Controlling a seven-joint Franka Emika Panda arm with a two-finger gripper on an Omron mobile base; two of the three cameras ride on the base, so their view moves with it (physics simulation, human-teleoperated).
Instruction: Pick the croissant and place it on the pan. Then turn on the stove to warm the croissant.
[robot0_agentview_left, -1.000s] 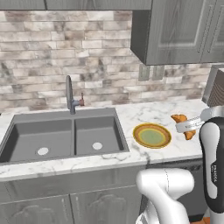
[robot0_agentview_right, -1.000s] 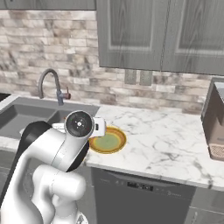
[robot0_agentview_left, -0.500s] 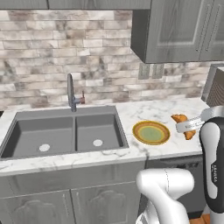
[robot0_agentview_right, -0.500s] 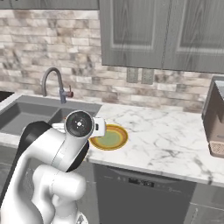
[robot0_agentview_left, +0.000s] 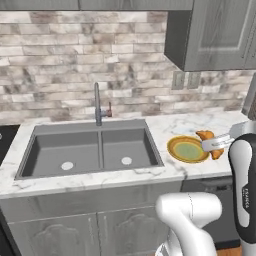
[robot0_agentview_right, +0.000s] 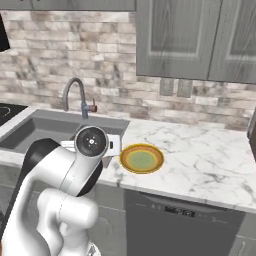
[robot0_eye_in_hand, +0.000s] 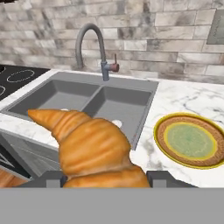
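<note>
The croissant (robot0_eye_in_hand: 94, 146), golden-orange and crescent-shaped, is clamped between my gripper (robot0_eye_in_hand: 107, 180) fingers and looms large low in the hand view. From the left base view the croissant (robot0_agentview_left: 204, 135) hangs in the gripper (robot0_agentview_left: 216, 145) just off the right rim of the yellow plate. The stove (robot0_eye_in_hand: 19, 76) is a black cooktop with white burner rings, left of the sink; a corner of it also shows in the right base view (robot0_agentview_right: 7, 112). The pan is out of view.
A grey double sink (robot0_agentview_left: 90, 150) with a curved faucet (robot0_agentview_left: 98, 107) lies between the plate and the stove. The round yellow plate (robot0_agentview_right: 142, 158) sits bare on the marble counter (robot0_agentview_right: 210, 160). Wall cabinets (robot0_agentview_right: 200, 35) hang above.
The whole scene has slid slightly rightward in both base views, so the base has moved left. The croissant stays in the gripper.
</note>
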